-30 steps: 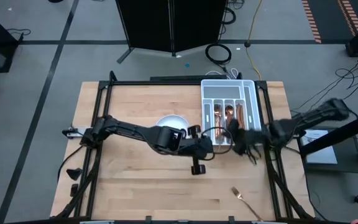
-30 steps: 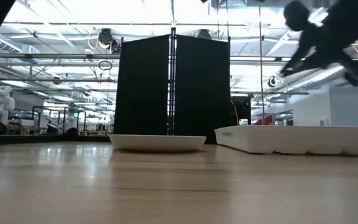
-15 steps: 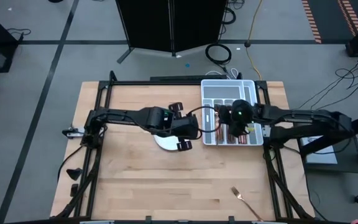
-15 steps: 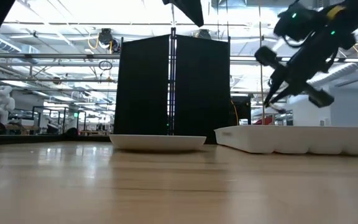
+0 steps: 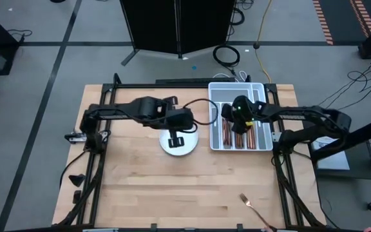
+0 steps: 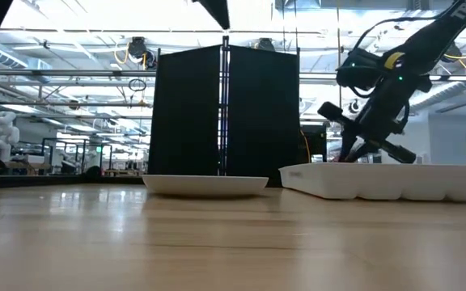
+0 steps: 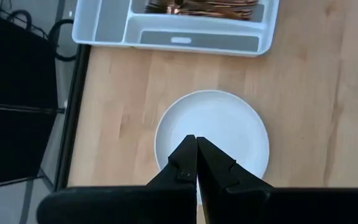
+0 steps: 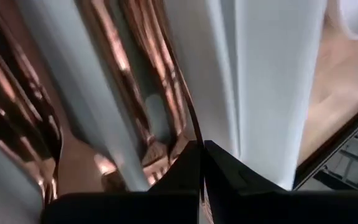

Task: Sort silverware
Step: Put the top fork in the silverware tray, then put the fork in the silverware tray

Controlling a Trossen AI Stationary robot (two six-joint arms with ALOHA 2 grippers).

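While most of the silverware (image 5: 239, 134) already lies in the tray (image 5: 219, 96), where my right pincer (image 5: 240, 120) is closed on a thin copper utensil, one fork (image 5: 253, 206) waits on the surface (image 5: 140, 187), my left pincer (image 5: 174, 138) closed above the plate (image 5: 189, 147).

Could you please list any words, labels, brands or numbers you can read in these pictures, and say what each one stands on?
"TR": white letters on the right arm at the top right edge of the low view; the word is cut off by the frame.
No other readable text: the tray, plate and table carry no visible lettering.
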